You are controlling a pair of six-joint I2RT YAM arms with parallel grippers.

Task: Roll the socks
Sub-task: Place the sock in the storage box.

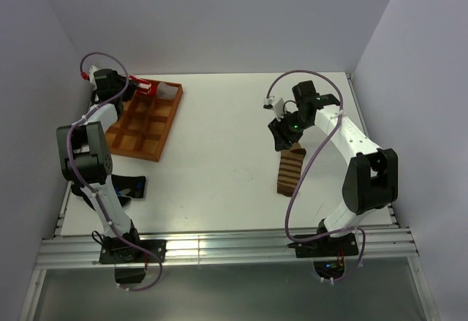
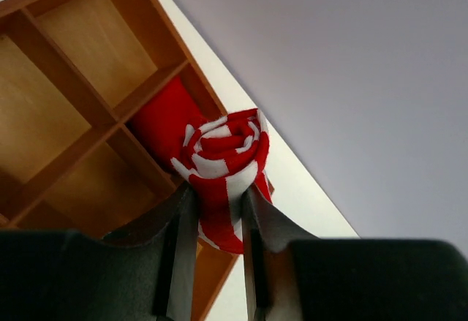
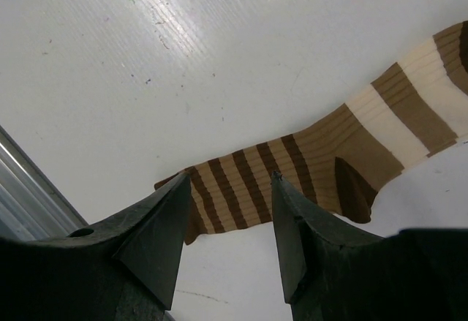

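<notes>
Left pincer (image 2: 216, 204) pinches the rolled red sock (image 2: 223, 153); best set it squarely into a tray (image 2: 80, 43) cell. Right pincer (image 3: 230, 211) hovers spread over the brown sock (image 3: 314, 160).

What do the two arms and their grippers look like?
Both the left arm and the right arm have white links, black joints and black bases. A purple cable loops along each. The gripper fingers are dark grey wedges.

Nothing legible in any view — red-and-white sock (image 2: 223, 161), brown-and-tan sock (image 3: 314, 161), wooden tray (image 1: 146, 128) carry no text or labels.
</notes>
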